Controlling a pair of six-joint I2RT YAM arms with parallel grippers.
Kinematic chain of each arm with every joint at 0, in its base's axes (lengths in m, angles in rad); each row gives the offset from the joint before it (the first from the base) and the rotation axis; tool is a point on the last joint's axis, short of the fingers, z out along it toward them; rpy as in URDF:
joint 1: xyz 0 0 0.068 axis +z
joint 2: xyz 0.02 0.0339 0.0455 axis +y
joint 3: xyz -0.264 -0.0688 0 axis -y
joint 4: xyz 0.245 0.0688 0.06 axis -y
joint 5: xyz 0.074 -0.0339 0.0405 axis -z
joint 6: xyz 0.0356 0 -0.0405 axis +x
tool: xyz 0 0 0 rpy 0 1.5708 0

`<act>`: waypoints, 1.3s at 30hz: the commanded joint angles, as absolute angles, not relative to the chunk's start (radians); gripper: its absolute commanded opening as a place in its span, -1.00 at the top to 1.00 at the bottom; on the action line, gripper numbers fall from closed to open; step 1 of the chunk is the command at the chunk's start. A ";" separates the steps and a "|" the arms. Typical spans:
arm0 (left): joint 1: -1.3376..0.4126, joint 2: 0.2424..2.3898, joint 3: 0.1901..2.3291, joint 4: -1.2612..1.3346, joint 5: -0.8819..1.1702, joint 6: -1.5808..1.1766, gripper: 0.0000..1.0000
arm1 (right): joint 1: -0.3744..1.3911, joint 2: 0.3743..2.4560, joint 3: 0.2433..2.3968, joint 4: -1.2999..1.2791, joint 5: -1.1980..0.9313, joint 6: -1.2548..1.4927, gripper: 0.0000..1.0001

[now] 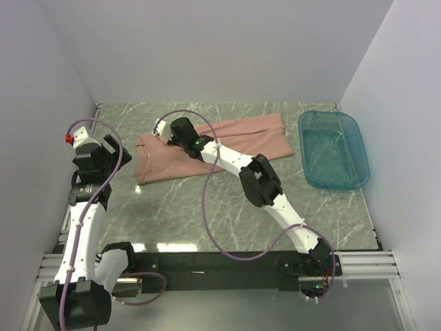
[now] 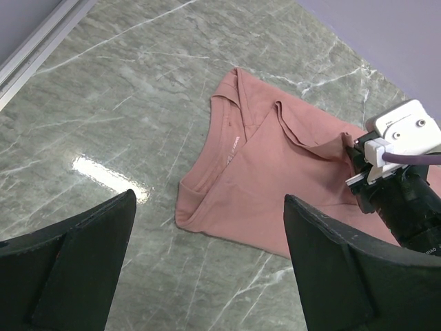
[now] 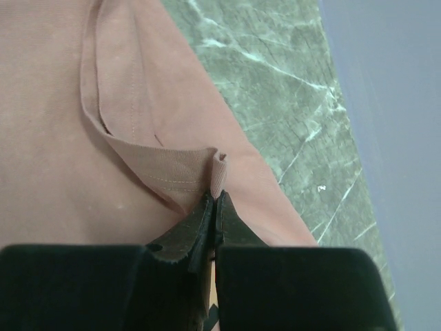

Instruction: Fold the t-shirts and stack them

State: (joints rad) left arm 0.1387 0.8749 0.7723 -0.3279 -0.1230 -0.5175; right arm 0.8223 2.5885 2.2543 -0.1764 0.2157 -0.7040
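Note:
A dusty-pink t-shirt point(image 1: 234, 141) lies folded into a long band across the far middle of the marble table point(image 1: 207, 207). My right gripper point(image 1: 167, 134) reaches over its left part. In the right wrist view that gripper point(image 3: 216, 200) is shut on a small raised fold of a stitched edge of the t-shirt point(image 3: 55, 138). My left gripper point(image 1: 116, 153) hangs at the table's left side, apart from the cloth. In the left wrist view it point(image 2: 210, 269) stands wide open over bare marble, with the t-shirt point(image 2: 262, 193) beyond it and the right gripper point(image 2: 351, 162) at the cloth's right.
A translucent teal plastic tub point(image 1: 333, 148) stands at the far right of the table. White walls close in the left, back and right sides. A metal rail point(image 2: 34, 48) runs along the table's left edge.

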 commanded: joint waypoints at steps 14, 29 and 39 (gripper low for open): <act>0.138 0.882 0.795 -0.308 -0.098 -0.517 -0.86 | 0.788 2.539 2.220 -0.081 0.310 -0.620 0.64; 0.138 0.890 0.790 -0.305 -0.072 -0.506 -0.86 | 0.704 2.461 2.235 -0.213 0.269 -0.477 0.27; 0.138 0.937 0.782 -0.281 0.055 -0.495 -0.84 | 0.542 1.964 1.939 -0.667 -0.472 -0.615 -0.23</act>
State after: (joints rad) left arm 0.1387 0.9154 0.7719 -0.3111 0.0006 -0.5087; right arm 0.5892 2.1990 2.0201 -0.4934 -0.1341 -0.5236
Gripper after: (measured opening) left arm 0.926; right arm 0.612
